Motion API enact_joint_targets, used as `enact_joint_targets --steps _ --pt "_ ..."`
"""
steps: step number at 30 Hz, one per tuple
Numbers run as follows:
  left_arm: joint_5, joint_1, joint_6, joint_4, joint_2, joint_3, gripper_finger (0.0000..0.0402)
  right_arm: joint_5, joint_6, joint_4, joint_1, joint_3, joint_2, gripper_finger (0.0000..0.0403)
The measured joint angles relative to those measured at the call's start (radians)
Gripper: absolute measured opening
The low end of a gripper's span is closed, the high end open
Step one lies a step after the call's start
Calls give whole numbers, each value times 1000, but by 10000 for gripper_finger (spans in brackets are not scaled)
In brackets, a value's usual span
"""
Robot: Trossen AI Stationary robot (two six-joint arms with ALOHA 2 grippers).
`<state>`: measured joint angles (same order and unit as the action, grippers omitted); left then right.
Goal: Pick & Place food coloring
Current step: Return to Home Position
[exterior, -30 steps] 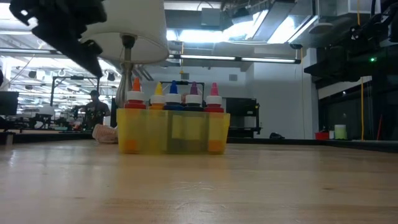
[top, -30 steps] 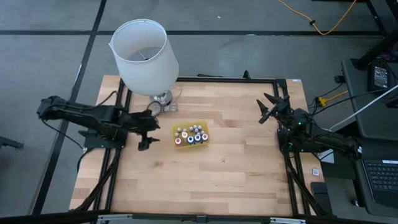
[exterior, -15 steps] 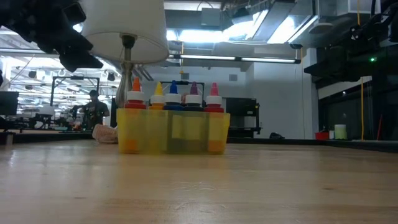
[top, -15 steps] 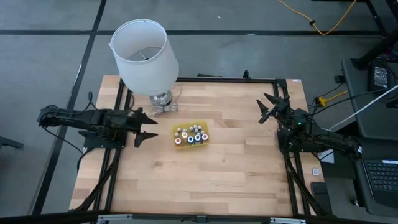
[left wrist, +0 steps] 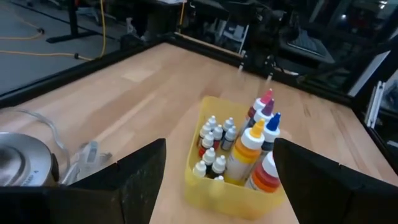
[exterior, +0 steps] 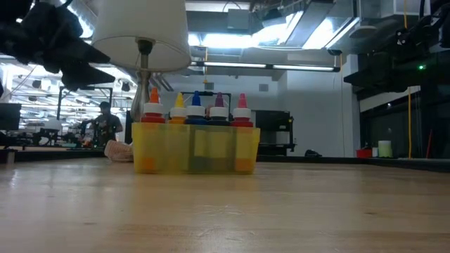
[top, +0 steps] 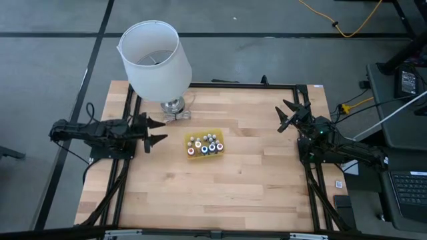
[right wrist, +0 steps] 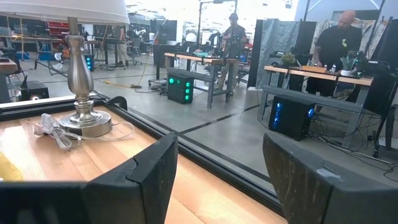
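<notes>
Left pincer, wide open and empty, has pulled back from the yellow bin of bottles. Right pincer waits open. The job looks finished.

Five tall bottles, several small bottles, one bin, one lamp.

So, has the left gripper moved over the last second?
Yes. In the high view the left gripper has drawn back slightly leftward, away from the bin, jaws open and empty. The right gripper waits near the right edge of the table.
</notes>
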<state>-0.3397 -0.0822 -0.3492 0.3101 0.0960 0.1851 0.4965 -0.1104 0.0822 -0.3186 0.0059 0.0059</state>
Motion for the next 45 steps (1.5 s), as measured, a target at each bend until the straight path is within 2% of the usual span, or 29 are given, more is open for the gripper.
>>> enact_joint_targets --steps 6,11,19,25,30,38,45 --pt "-1 0 0 7 -93 -56 290 0 0 0 0 0 0 236" --pt "-10 0 19 8 -95 -65 290 0 0 0 0 0 0 236" --pt "-21 2 137 -28 -96 -85 290 0 0 0 0 0 0 236" --pt "-44 52 226 -220 -96 -128 290 0 0 0 0 0 0 236" --pt "44 92 316 -345 -96 -169 290 0 0 0 0 0 0 236" --pt "72 121 404 -363 -96 -177 290 0 0 0 0 0 0 236" --pt "30 152 436 -366 -79 -177 290 0 0 0 0 0 0 236"
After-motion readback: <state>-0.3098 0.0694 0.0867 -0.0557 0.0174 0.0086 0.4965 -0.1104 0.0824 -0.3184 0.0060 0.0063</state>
